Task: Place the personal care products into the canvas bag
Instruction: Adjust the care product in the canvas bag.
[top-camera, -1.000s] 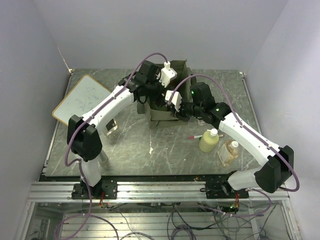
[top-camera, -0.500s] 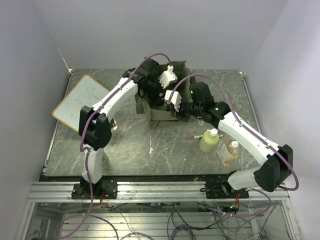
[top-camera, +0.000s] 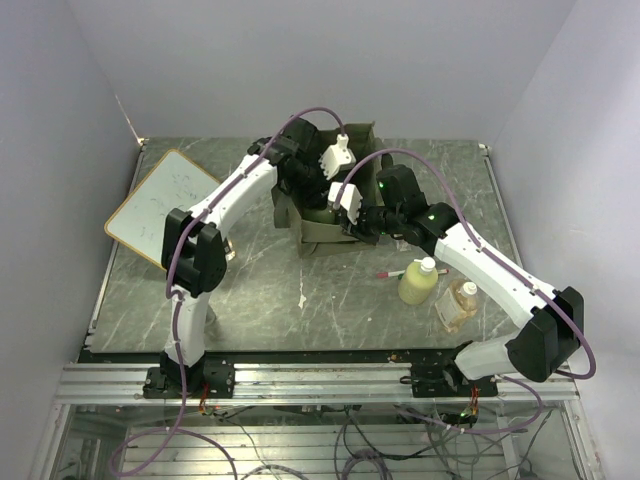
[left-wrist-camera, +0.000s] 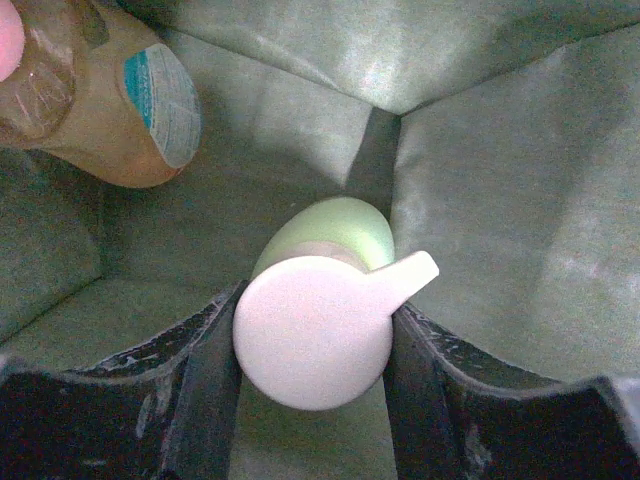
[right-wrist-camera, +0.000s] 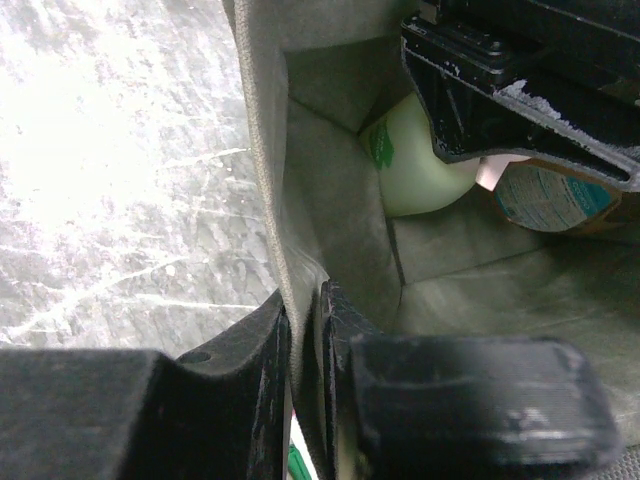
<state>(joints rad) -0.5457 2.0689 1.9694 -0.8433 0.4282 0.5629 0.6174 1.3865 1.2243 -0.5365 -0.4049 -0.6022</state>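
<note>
Yellow-green bottle (top-camera: 418, 283) outside canvas bag (top-camera: 325, 238).

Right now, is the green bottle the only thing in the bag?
No: the left wrist view shows an amber bottle inside the bag as well as the green bottle.

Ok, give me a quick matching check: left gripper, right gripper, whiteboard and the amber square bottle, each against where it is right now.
1. left gripper
2. right gripper
3. whiteboard
4. amber square bottle

A. at the left edge of the table
B. pinching the wall of the canvas bag
C. outside the bag, beside a yellow-green bottle
D. inside the bag, fingers either side of a white cap

Pairs: 1-D, 2-B, 3-A, 4-C.
</note>
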